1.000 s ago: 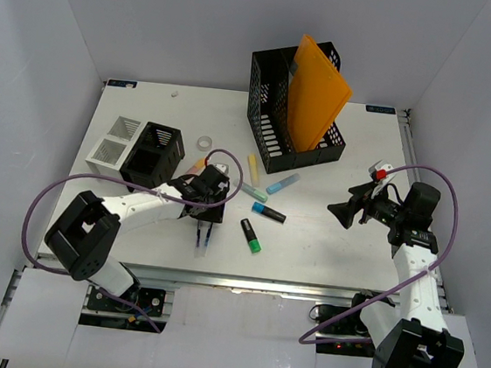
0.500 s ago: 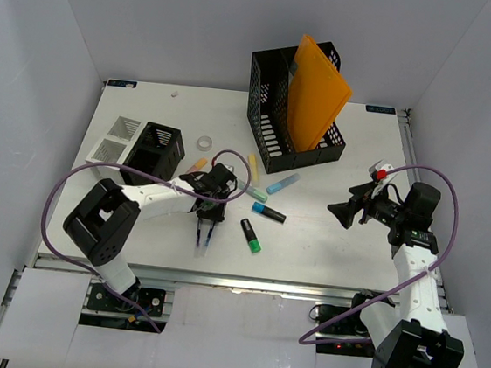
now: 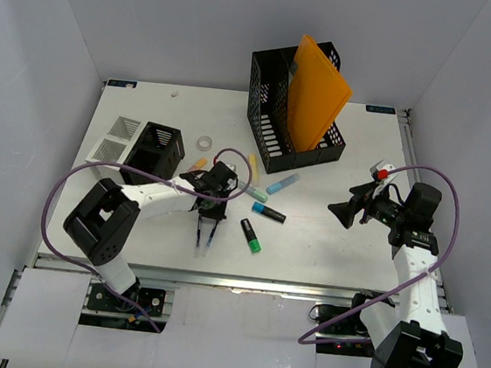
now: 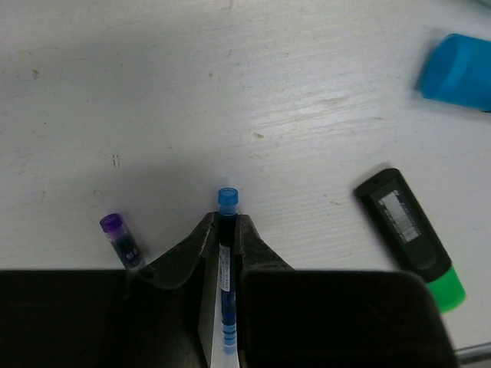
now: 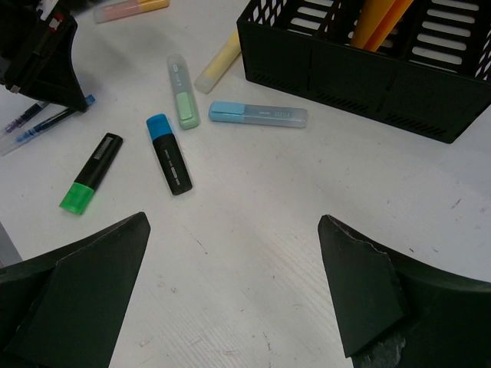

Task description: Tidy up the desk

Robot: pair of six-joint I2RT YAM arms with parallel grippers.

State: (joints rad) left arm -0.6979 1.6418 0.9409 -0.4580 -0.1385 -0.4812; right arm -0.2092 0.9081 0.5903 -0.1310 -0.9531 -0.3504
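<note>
The white desk (image 3: 327,245) carries scattered pens and highlighters. My left gripper (image 3: 206,230) is down at the desk's front middle, shut on a blue pen (image 4: 228,198) that lies between its jaws on the surface. A purple pen (image 4: 121,238) lies just left of it. My right gripper (image 3: 345,214) is open and empty, hovering above the desk's right side; in the right wrist view (image 5: 232,222) only bare desk lies between its jaws.
Highlighters lie mid-desk: black-green (image 3: 251,235), black-blue (image 3: 269,212), light blue (image 3: 282,184), light green (image 3: 252,191), yellow (image 3: 253,169). A black mesh file holder (image 3: 274,125) with an orange folder (image 3: 316,95) stands at the back. A black cup (image 3: 154,154), white organizer (image 3: 115,140) and tape roll (image 3: 204,142) are at left.
My left gripper has shifted slightly right over the pens at the front. The right arm has not moved.
</note>
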